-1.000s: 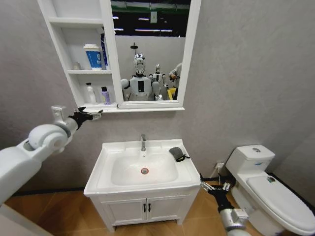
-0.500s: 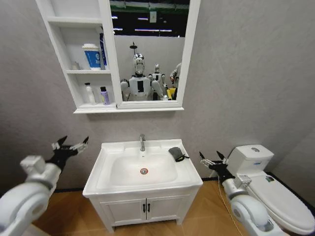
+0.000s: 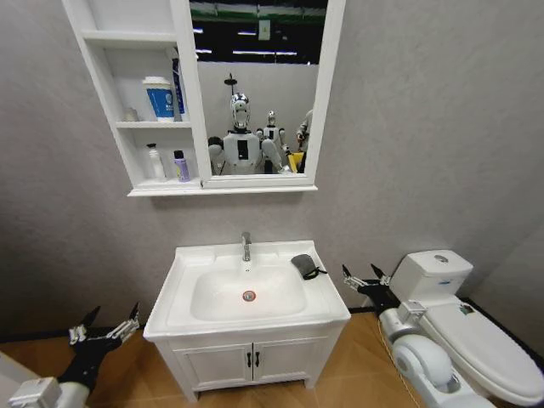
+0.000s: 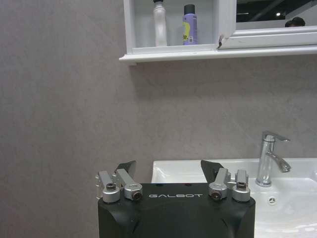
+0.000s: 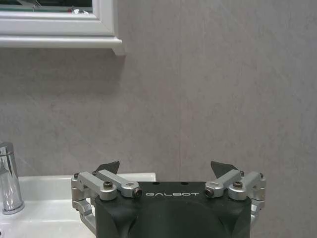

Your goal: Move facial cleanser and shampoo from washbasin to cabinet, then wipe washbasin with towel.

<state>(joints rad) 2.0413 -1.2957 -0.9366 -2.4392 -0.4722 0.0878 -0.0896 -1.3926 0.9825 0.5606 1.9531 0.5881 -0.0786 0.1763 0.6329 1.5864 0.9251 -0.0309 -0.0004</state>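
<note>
A small dark towel [image 3: 305, 265] is lying on the back right corner of the white washbasin [image 3: 183, 299], just right of the chrome tap [image 3: 246, 246] and touching nothing else. Its thin loop is trailing toward the right rim. The basin bowl is bare around its red-ringed drain [image 3: 249, 296].

Above the washbasin and to its left, the wall cabinet [image 3: 106, 85] is holding a white bottle [image 3: 155, 161] and a purple bottle [image 3: 181, 165] side by side on its lowest shelf, with a blue-and-white cup and a tube on the shelf above. The two toiletries seem already put away, so the wiping step appears to be the one in hand.

The right gripper [image 3: 364, 280] is hovering just beside the washbasin's right edge, near the towel, with its fingers spread wide and holding nothing. The left gripper [image 3: 105, 324] is hanging low beside the washbasin's left side, near the vanity front, its fingers also spread and empty.

To do this step well, the right gripper is the better placed one. It likely needs to come over the rim from above and pinch the bunched middle of the towel, not the loop, so the cloth is dragged flat across the bowl. It also needs to be keeping clear of the tap.

A white toilet [image 3: 476, 331] is standing to the right of the washbasin.
</note>
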